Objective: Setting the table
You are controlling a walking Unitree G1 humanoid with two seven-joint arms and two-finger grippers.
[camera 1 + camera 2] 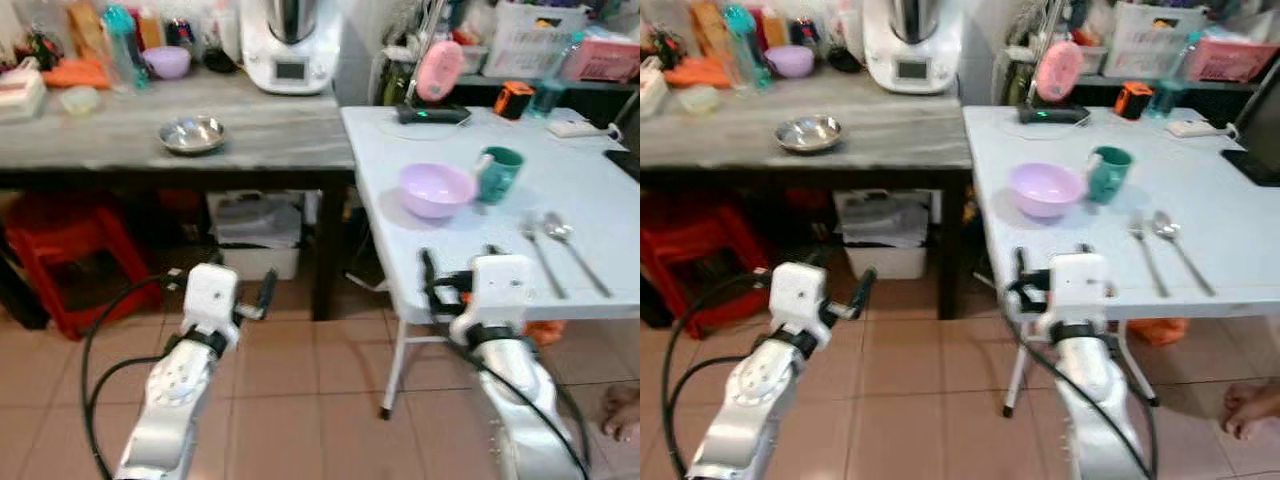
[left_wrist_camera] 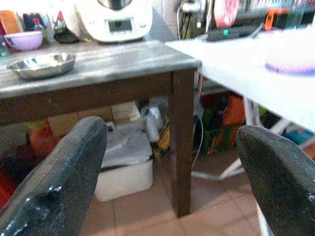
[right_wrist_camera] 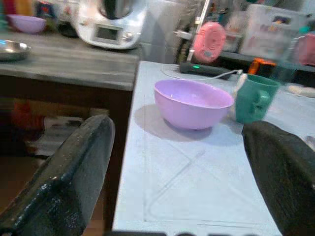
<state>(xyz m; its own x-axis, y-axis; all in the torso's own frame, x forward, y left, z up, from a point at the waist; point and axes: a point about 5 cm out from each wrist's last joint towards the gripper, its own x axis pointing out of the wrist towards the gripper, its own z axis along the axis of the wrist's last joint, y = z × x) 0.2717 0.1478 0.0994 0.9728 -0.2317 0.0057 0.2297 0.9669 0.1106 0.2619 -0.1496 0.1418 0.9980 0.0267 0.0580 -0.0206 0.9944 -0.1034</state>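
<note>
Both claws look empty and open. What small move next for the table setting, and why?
Probably ease the right claw forward over the white table toward the lilac bowl. That claw is open at the table's near edge with the bowl straight ahead, beside the green mug. The left claw hangs open over the floor, further from everything.

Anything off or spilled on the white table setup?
Nothing spilled or tipped. The lavender bowl and green mug stand upright side by side on the white table; fork and spoon lie roughly parallel. One oddity: a person's bare toes on the floor near the right arm.
</note>
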